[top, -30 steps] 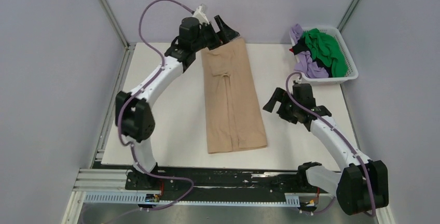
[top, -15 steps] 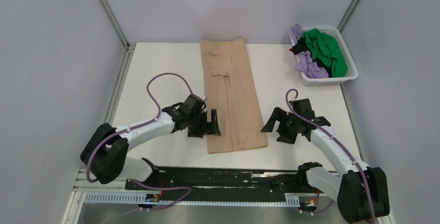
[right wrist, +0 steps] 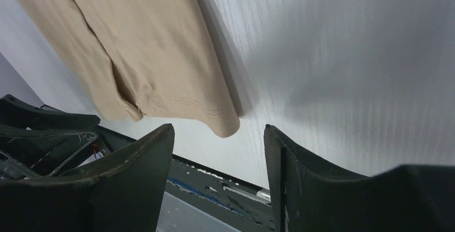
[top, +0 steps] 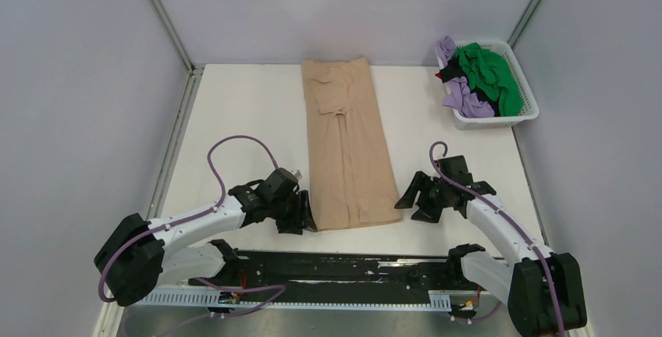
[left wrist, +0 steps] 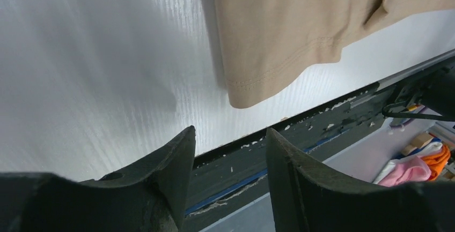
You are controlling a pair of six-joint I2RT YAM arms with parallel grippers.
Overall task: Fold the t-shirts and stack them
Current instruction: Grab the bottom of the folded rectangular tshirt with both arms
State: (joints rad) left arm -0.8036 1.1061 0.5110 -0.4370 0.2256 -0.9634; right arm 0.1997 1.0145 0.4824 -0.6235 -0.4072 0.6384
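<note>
A tan t-shirt (top: 347,150), folded into a long narrow strip, lies flat down the middle of the white table (top: 242,126). My left gripper (top: 306,216) sits low beside its near left corner, jaws open and empty. In the left wrist view that hem corner (left wrist: 244,98) lies just beyond the left gripper (left wrist: 230,138). My right gripper (top: 406,202) is beside the near right corner, also open and empty. The right wrist view shows that corner (right wrist: 225,124) just ahead of the gap of the right gripper (right wrist: 217,135). Green (top: 488,72), lilac (top: 468,101) and black (top: 484,109) t-shirts are bunched in the basket.
A white lattice basket (top: 532,109) stands at the back right corner of the table. The black rail (top: 351,263) with the arm bases runs along the near edge, close behind both grippers. Grey walls enclose the table on three sides.
My left arm swung from the shirt's far end down to its near left corner. The right gripper moved nearer to the near right corner. Both jaws narrowed.
</note>
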